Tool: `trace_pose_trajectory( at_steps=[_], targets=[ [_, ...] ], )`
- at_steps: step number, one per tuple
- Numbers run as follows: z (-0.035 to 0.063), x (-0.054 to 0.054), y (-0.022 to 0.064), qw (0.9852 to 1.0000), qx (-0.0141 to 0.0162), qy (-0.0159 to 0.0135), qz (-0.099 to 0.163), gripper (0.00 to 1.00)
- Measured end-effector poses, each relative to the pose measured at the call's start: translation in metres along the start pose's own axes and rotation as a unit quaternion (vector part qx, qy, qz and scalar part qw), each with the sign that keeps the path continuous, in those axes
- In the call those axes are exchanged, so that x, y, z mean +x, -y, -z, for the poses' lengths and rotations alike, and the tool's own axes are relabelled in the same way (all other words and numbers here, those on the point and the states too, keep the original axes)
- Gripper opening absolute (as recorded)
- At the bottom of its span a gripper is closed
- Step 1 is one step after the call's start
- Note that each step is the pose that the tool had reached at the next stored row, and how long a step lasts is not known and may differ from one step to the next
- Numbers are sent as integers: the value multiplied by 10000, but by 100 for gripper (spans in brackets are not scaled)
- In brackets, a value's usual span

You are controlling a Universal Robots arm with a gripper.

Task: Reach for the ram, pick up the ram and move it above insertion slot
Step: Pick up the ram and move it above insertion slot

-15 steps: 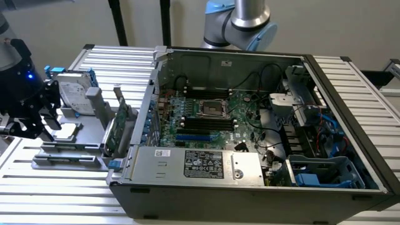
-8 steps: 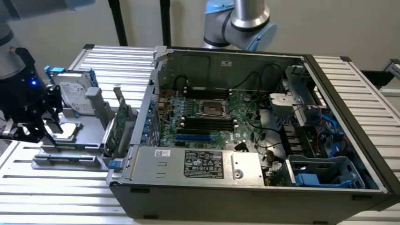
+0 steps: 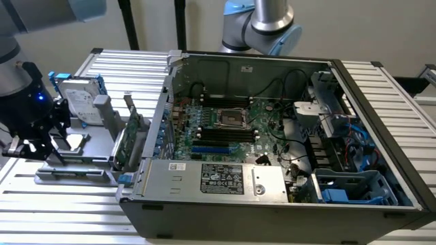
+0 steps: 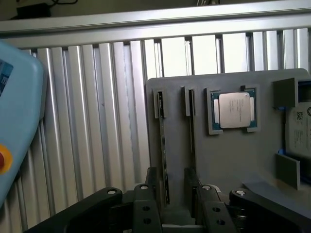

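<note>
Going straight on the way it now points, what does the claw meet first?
Probably the ram standing on edge in the gray holder, lined up with the open claw; depth is unclear.

My jaws look like matt black plastic, with a faint sheen along the edges and small recessed screw holes. The surface [image 4: 97, 121] beneath them is ribbed aluminium, brushed and dully reflective. The tray [image 4: 228, 160] on it is smooth, matt grey plastic. The ram [image 4: 164, 145] shows a dark, dull edge of circuit board. The processor [image 4: 234, 109] has a satin metal lid on a green board. In the middle of the exterior view, the computer case [image 3: 272, 219] is dark painted metal, and its power supply [image 3: 177, 178] is bare grey sheet metal.
</note>
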State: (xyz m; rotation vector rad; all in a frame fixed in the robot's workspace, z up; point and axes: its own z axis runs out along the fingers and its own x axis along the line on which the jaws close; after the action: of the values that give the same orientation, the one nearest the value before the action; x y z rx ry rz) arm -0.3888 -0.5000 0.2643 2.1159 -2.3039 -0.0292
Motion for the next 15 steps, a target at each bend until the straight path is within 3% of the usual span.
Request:
trace_pose_trajectory(
  at_steps=[15],
  targets=[
    [-273,2,-11,10000,1,-1,61,36]
  ],
)
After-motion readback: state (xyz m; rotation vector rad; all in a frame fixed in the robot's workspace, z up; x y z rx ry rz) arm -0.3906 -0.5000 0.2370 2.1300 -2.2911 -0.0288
